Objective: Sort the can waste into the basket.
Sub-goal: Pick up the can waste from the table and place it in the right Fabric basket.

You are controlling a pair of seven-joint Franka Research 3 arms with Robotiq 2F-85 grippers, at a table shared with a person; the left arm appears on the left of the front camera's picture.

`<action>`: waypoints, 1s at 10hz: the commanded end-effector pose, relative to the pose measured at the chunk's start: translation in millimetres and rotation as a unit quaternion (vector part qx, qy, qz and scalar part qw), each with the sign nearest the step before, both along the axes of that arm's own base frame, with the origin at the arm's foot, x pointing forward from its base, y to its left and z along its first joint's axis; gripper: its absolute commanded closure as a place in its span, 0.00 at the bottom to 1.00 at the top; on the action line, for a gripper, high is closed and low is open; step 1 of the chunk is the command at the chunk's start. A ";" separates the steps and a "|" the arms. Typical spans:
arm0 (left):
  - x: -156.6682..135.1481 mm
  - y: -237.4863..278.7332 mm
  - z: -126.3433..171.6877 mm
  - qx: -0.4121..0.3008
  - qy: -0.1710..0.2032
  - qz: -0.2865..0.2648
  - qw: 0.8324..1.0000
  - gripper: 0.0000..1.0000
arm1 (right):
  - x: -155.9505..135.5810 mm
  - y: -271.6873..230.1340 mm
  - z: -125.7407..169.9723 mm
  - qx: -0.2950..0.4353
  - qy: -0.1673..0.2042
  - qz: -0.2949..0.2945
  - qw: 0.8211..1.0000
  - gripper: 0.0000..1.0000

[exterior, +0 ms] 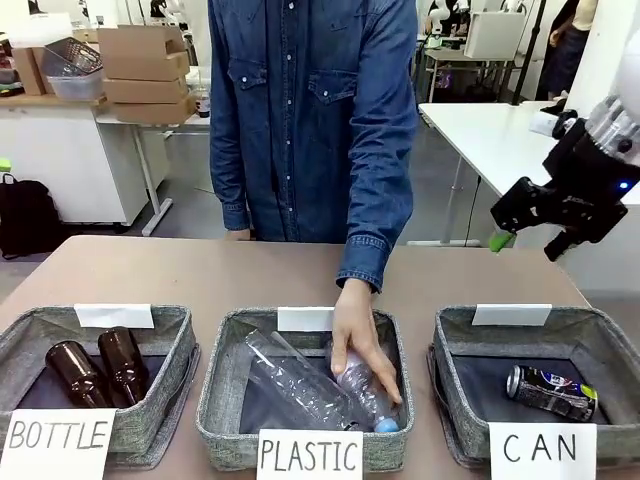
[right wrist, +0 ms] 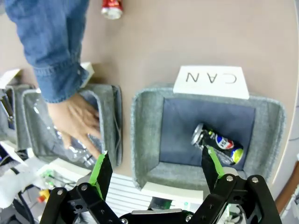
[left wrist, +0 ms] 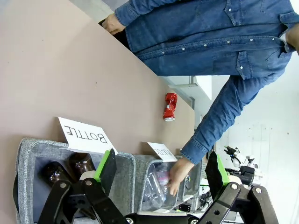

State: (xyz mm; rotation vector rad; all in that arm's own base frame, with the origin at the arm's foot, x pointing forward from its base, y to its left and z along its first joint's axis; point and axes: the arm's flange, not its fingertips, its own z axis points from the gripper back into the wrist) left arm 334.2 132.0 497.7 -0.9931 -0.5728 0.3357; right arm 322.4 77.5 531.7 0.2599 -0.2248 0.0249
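Halfway: the black can [right wrist: 217,143] lay in the basket [right wrist: 141,133]; the red can [right wrist: 112,8] sat on the worktop [right wrist: 196,37], behind the PLASTIC bin. The left gripper [left wrist: 161,161] and right gripper [right wrist: 154,161] gaped, empty.

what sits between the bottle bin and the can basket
In the front view, the PLASTIC bin sits between the BOTTLE bin and the CAN basket. It holds clear plastic bottles, with the person's hand in it.

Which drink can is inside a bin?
The black metal can with colourful print, in the grey fabric bin marked CAN; the shiny red can lies on the table.
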 end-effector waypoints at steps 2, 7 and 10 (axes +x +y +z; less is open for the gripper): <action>0.5 1.4 -0.3 0.006 -0.004 -0.006 1.000 0.00 | 25.9 7.5 -7.8 0.023 -0.043 0.013 0.999 0.00; 0.5 1.4 -0.3 0.006 -0.004 -0.006 1.000 0.00 | 29.6 12.1 -8.8 0.021 -0.075 0.015 0.997 0.00; 0.5 1.4 -0.3 0.006 -0.004 -0.006 1.000 0.00 | 87.4 67.0 -40.0 -0.034 -0.079 0.074 0.994 0.00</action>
